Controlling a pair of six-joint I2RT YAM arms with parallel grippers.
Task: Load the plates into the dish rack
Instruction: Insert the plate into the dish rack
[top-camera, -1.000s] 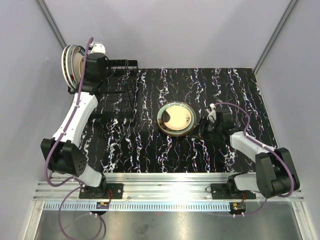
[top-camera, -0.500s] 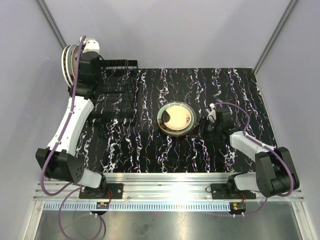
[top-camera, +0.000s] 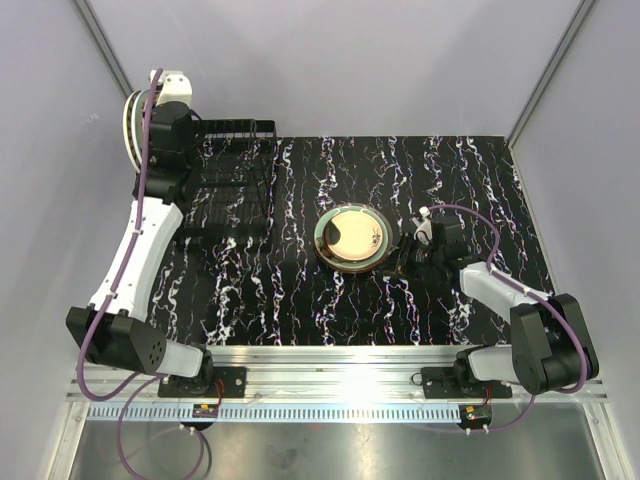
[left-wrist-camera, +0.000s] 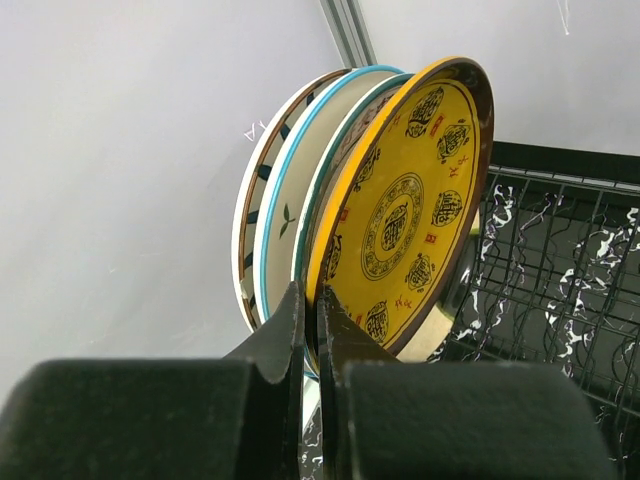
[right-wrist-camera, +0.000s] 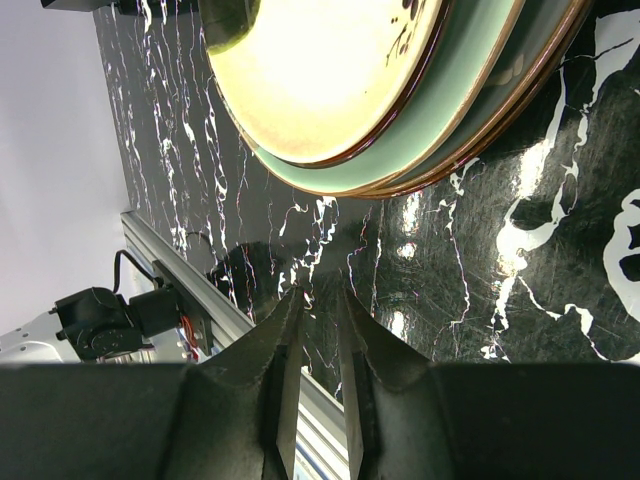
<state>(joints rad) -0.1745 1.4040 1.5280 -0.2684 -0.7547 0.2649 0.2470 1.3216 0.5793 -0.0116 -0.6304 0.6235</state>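
At the far left corner of the black, white-veined marble-look table (top-camera: 300, 300) stands a rectangular black wire dish rack (top-camera: 238, 170). A row of round plates (top-camera: 132, 122) stands on edge at its left end, leaning close against one another. Whether their lower rims sit between the slot wires is hidden.

From the left wrist view, the nearest of them is a yellow plate with a dark rim and black medallions (left-wrist-camera: 400, 210). Behind it come two teal-rimmed white plates (left-wrist-camera: 285, 215), then a white plate with a brown, dark-barred rim (left-wrist-camera: 250, 195) against the pale wall. Rack wires show to the right of the yellow plate.

The left gripper (left-wrist-camera: 310, 305) has its two black fingers closed on the yellow plate's rim. Their tips are on either side of the yellow plate's lower rim.

Near the middle of the table lies a flat stack of round plates (top-camera: 353, 237). Its top plate is glossy cream with a brown rim (right-wrist-camera: 320, 70), and a pale green plate (right-wrist-camera: 440, 110) lies under it with more rims below.

The right gripper (right-wrist-camera: 318, 300) is low over the table, just beside the stack's right edge. Its fingers stand a narrow gap apart, empty and pointing at the stack without touching it.
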